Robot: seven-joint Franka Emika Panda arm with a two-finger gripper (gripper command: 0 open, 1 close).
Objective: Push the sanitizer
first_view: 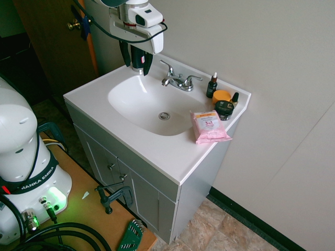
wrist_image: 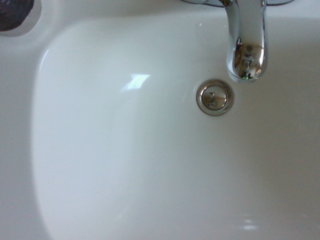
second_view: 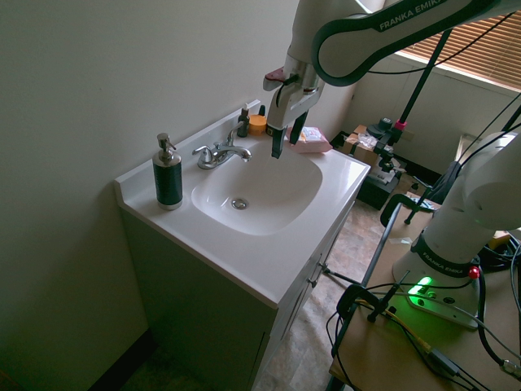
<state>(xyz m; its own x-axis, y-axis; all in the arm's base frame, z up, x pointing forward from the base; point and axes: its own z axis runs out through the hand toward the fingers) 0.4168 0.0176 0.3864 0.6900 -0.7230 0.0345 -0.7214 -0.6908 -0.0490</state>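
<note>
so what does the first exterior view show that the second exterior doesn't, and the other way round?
Only first: brass doorknob on the brown door, and readable "3in1" print on the pink pack.

Only second: the sanitizer's silver pump head, window blinds.

Both: sanitizer (in first, partly hidden behind the gripper), chrome faucet, sink drain, dropper bottle, orange-yellow jar, open gripper.
</note>
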